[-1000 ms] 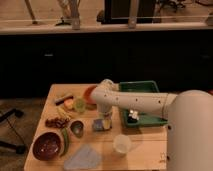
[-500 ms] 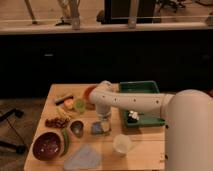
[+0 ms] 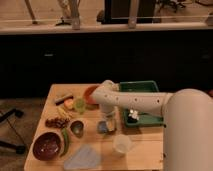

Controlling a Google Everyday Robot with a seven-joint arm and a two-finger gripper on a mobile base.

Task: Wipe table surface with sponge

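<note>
The pale-wood table surface (image 3: 145, 156) fills the lower part of the camera view. The small blue-grey sponge (image 3: 102, 128) lies on it near the middle, just left of the green tray. My white arm reaches in from the right and bends down at the wrist. The gripper (image 3: 107, 122) points down right over the sponge, touching or almost touching it. The gripper's body hides part of the sponge.
A green tray (image 3: 142, 88) holding a small white object (image 3: 132, 116) stands right of the gripper. A pale cup (image 3: 122, 144) and a flat blue-grey cloth (image 3: 84, 157) lie in front. To the left are a dark red bowl (image 3: 46, 146), a small dark bowl (image 3: 77, 128), an orange bowl (image 3: 90, 94) and food items.
The gripper and the sponge have shifted a little together at the middle of the table. The other objects have not moved.
</note>
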